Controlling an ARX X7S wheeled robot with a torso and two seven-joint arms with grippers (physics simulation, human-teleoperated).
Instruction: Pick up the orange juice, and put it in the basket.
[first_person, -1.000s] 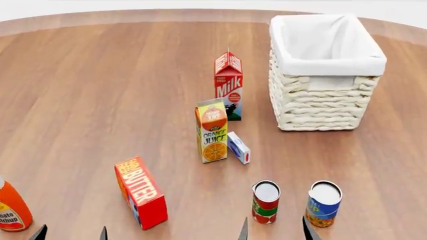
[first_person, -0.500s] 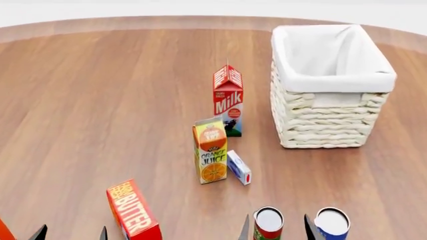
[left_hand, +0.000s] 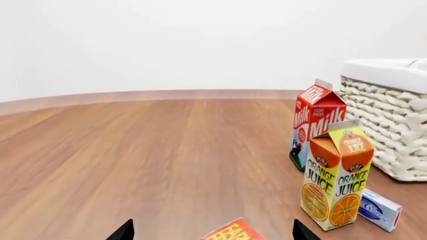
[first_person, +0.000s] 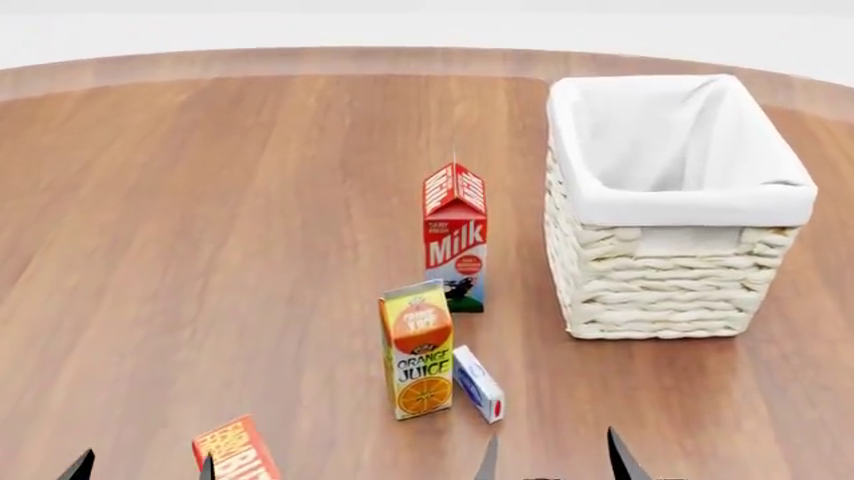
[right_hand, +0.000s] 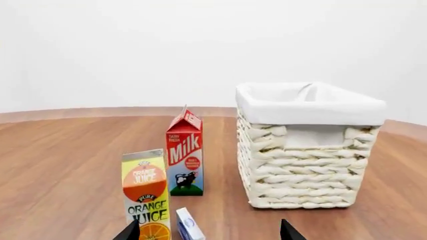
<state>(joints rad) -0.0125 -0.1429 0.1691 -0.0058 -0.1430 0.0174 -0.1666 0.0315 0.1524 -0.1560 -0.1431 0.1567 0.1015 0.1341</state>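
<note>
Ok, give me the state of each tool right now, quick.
Left tool: open, holding nothing; only its fingertips show.
Right tool: open, holding nothing; the orange juice stands untouched on the table.

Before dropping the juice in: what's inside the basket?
From the head view, the basket shows only its white cloth lining; no objects appear on the visible floor and far walls. The near wall hides the strip of floor just behind it, so that part cannot be checked.
</note>
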